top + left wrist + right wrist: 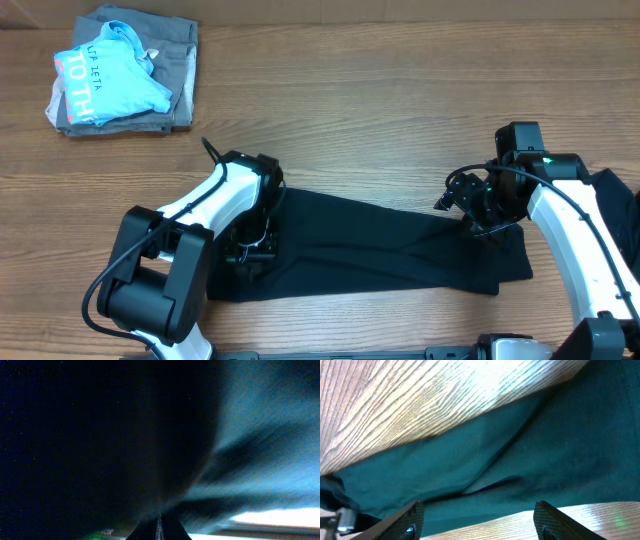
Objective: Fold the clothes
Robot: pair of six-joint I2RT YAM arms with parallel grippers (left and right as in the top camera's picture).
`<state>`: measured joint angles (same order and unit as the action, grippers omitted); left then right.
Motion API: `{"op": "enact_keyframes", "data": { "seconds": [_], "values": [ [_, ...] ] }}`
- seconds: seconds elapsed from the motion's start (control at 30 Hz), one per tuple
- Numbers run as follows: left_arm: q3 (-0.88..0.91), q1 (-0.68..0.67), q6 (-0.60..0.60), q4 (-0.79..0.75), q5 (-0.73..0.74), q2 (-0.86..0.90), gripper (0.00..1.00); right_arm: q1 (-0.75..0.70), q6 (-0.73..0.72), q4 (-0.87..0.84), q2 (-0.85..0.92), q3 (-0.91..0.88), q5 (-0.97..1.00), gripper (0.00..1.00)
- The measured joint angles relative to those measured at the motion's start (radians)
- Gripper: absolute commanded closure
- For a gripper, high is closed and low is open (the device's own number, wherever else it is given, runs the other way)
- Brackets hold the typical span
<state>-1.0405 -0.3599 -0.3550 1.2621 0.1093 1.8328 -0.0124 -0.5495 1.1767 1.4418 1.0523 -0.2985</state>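
Observation:
The clothes here are one black garment (380,245) stretched in a long band across the front of the table. My left gripper (248,250) presses down on its left end. In the left wrist view dark fabric (100,435) fills the frame and fans out from the left gripper (159,527), whose jaws are shut on a pinch of it. My right gripper (487,228) hovers at the garment's right end. Close up, the right gripper (479,520) stands open, with the cloth's edge (520,460) lying on the wood between and ahead of its fingers (410,521).
A grey folded garment (175,70) with a light blue lettered shirt (110,80) on top sits at the back left corner. More black fabric (618,200) shows at the right edge behind the right arm. Bare wooden table (400,100) lies behind the garment.

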Motion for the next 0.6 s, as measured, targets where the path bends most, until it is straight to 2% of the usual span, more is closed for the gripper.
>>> {"op": "enact_keyframes", "data": {
  "seconds": [0.17, 0.5, 0.57, 0.6],
  "values": [
    [0.014, 0.0, 0.0, 0.066, 0.004, 0.0, 0.96, 0.0, 0.0, 0.002, 0.0, 0.0, 0.0, 0.26],
    [0.016, 0.0, 0.0, 0.047, 0.03, -0.032, 0.96, 0.0, 0.0, -0.017, 0.0, 0.0, 0.0, 0.27],
    [0.017, 0.0, -0.001, 0.003, 0.032, -0.097, 0.96, 0.0, 0.0, -0.024, 0.0, 0.0, 0.0, 0.33],
    [0.017, 0.0, -0.001, -0.019, 0.034, -0.15, 0.96, 0.0, 0.001, -0.03, 0.0, 0.0, 0.0, 0.42]
  ]
}}
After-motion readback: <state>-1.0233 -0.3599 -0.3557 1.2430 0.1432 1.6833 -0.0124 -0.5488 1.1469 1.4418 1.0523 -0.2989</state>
